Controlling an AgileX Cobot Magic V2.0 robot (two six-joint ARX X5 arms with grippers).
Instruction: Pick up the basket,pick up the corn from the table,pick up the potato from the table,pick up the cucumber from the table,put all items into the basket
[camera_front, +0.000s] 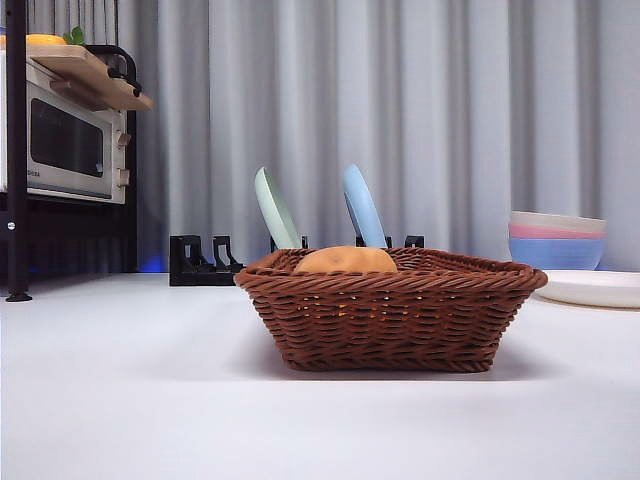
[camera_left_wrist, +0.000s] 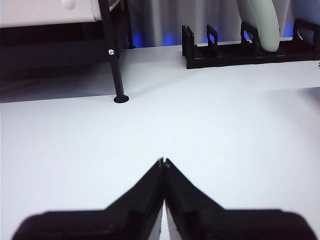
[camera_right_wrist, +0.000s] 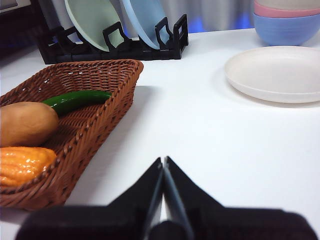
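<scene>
The brown wicker basket (camera_front: 390, 310) stands on the white table (camera_front: 120, 380), mid-table in the front view. Over its rim only the tan potato (camera_front: 345, 260) shows there. The right wrist view looks into the basket (camera_right_wrist: 107, 87): the potato (camera_right_wrist: 25, 122), the orange corn (camera_right_wrist: 22, 165) and the dark-green cucumber (camera_right_wrist: 75, 100) all lie inside. My right gripper (camera_right_wrist: 163, 161) is shut and empty over bare table beside the basket. My left gripper (camera_left_wrist: 163, 161) is also shut and empty, over bare table near a rack leg (camera_left_wrist: 119, 75). Neither arm shows in the front view.
A black dish rack (camera_front: 205, 262) behind the basket holds a green plate (camera_front: 275, 208) and a blue plate (camera_front: 362, 205). Stacked bowls (camera_front: 557, 240) and a white plate (camera_front: 595, 288) sit at the right. A toaster oven (camera_front: 65, 140) on a black shelf stands at the left.
</scene>
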